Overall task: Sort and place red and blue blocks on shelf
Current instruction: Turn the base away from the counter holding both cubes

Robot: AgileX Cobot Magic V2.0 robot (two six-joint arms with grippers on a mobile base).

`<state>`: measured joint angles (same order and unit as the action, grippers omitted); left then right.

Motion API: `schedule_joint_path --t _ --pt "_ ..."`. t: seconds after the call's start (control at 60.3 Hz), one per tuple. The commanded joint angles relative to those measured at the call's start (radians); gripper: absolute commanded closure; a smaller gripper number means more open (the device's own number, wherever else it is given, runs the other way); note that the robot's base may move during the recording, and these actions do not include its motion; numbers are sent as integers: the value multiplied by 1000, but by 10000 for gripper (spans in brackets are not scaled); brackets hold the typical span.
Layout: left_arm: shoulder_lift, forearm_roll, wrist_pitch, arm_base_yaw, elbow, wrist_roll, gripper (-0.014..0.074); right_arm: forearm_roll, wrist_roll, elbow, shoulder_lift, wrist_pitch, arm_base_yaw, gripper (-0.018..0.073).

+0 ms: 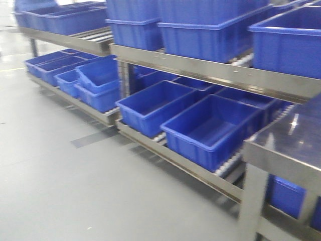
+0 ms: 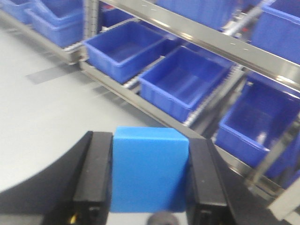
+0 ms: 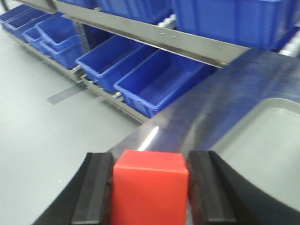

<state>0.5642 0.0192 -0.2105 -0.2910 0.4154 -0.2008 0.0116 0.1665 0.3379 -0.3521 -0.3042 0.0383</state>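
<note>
The steel shelf point(image 1: 210, 68) fills the front view, its tiers lined with dark-blue plastic bins point(image 1: 210, 125) sitting on white roller tracks. The lower bins that can be seen into look empty, and no block shows anywhere on the rack. A brushed steel table top point(image 3: 220, 103) juts in from the right, and on it lies the shallow grey tray point(image 3: 269, 154). The visible part of the tray is bare.

Both cubes are in hand, off the tray. The sky-blue block point(image 2: 150, 168) sits between the black fingers of the left gripper point(image 2: 150, 140), and the bright red block point(image 3: 150, 187) sits likewise in the right gripper point(image 3: 150, 161). Each pair of jaws stands narrow, pressed flat against opposite faces of its cube.

By these pictures the pick-up is done for both colours. What remains is the carry to the rack, the sorting and the release, so I judge the task roughly at its middle.

The left wrist hangs over open grey floor and looks across it at the lower bins, which are well apart from it. The right wrist hovers above the near edge of the table top, with the tray just beside it to the right and the shelf beyond. Neither cube is over a bin yet.
</note>
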Motion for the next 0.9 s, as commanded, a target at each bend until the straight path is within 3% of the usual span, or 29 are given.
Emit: schedule_joint_path --t 0.0,0.879 --pt "1 -1 93 1 29 3 475 -12 -1 28 -3 90 -8 508" --pt "1 -1 93 1 29 3 475 -12 -1 28 -3 90 -8 508"
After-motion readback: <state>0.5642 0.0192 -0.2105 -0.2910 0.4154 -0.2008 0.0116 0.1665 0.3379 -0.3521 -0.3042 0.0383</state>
